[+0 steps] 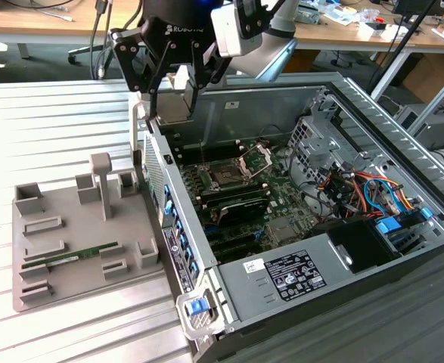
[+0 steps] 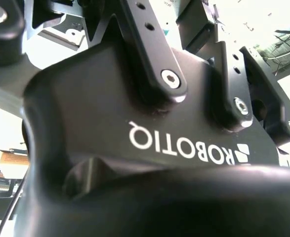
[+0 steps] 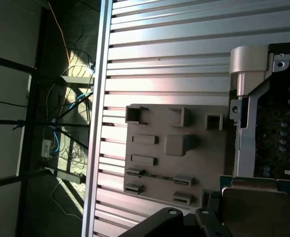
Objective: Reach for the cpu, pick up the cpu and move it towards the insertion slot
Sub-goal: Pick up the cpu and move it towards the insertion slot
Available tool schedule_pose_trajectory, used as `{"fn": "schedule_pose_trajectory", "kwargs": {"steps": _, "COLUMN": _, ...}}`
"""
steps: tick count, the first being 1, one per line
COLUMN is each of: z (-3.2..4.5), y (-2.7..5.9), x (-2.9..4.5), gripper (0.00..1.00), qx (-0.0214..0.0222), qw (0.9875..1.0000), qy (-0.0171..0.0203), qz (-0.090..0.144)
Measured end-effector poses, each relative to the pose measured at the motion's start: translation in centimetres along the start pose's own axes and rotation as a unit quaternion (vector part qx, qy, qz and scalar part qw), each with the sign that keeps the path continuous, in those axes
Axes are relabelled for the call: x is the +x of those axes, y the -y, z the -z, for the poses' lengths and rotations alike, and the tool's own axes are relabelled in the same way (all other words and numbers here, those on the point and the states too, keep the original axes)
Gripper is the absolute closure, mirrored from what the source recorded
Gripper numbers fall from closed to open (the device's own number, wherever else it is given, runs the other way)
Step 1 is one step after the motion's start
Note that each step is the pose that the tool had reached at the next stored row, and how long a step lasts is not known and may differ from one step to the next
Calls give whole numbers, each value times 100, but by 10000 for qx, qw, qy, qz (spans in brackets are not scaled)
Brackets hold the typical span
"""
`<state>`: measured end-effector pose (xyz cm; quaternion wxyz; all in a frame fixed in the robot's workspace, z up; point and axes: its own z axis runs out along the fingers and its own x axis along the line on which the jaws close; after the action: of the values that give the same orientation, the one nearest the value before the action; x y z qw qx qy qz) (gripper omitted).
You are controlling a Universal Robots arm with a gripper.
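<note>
My black gripper (image 1: 176, 89) hangs above the rear-left corner of the open computer case (image 1: 229, 295), shut on the cpu (image 1: 181, 77), a thin pale square held between the fingers. In the first wrist view the cpu (image 3: 256, 210) shows its silver-cream top and green edge, close beside the black fingers (image 3: 170, 219). The insertion slot (image 1: 225, 176) is a dark square socket on the green board, lower and toward the exterior view's right of the gripper. Its silver frame (image 1: 256, 159) is hinged up. The second wrist view shows the gripper body (image 2: 184, 148) from close up.
A grey fixture tray (image 1: 55, 283) lies on the ribbed metal table at the exterior view's left, holding a green memory stick (image 1: 70, 257). It has upright posts (image 1: 100, 178). The case's side wall (image 1: 180, 234), drive cage (image 1: 312, 140) and cables (image 1: 358, 189) surround the board.
</note>
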<state>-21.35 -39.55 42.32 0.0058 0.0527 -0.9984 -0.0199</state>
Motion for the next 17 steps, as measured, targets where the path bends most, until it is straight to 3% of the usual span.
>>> {"fn": "schedule_pose_trajectory", "kwargs": {"steps": 17, "z": 2, "y": 10, "x": -91, "gripper": 45, "qx": 0, "qw": 10000, "qy": 0, "qz": 0}}
